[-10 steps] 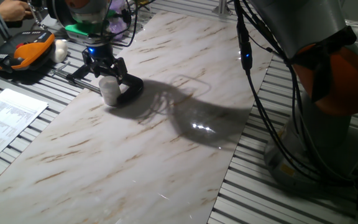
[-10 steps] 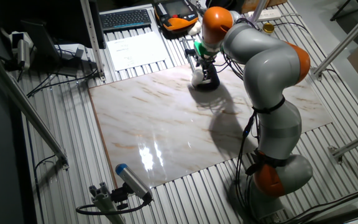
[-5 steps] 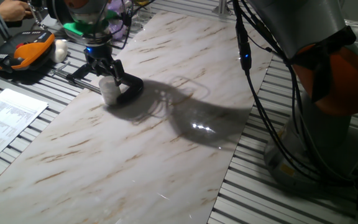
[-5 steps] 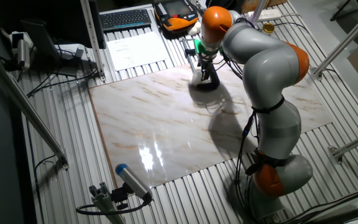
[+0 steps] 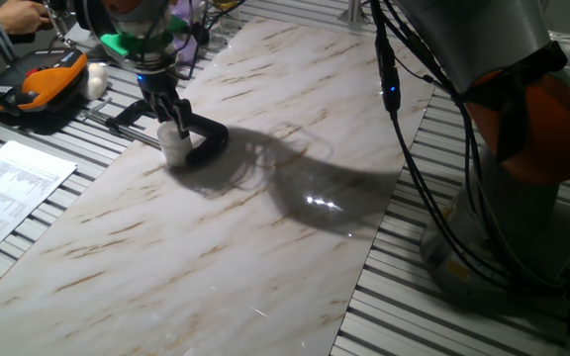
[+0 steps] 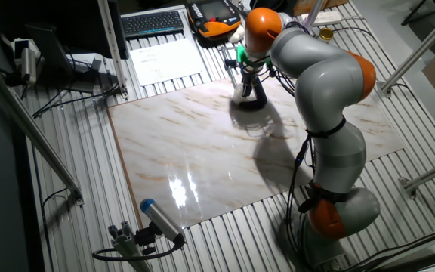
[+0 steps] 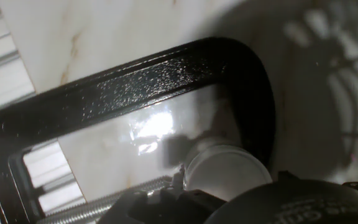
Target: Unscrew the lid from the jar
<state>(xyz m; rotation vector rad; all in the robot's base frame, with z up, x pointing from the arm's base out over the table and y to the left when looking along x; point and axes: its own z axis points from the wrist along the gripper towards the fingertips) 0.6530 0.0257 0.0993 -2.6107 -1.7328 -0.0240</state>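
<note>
The jar point(image 5: 176, 149) is a short whitish cylinder standing on the marble table point(image 5: 265, 227), held inside a black C-clamp point(image 5: 209, 144). My gripper point(image 5: 171, 127) comes straight down on it, fingers closing around the lid point(image 5: 173, 132) at the jar's top. In the other fixed view the gripper point(image 6: 247, 88) covers most of the jar point(image 6: 242, 95). The hand view shows the round white lid point(image 7: 227, 172) from above at the lower edge, with the clamp's frame point(image 7: 135, 81) arching around it.
An orange-and-black pendant point(image 5: 33, 84) and a white rounded lump point(image 5: 96, 79) lie off the marble at the far left. Papers point(image 5: 8, 188) lie at the left edge. A person's hand point(image 5: 8, 18) is at the top left. The arm's base point(image 5: 522, 148) stands right.
The gripper has turned about its vertical axis on the jar's top: the fingers showed spread side by side earlier and are now seen nearly edge-on. The jar and clamp have stayed in place.
</note>
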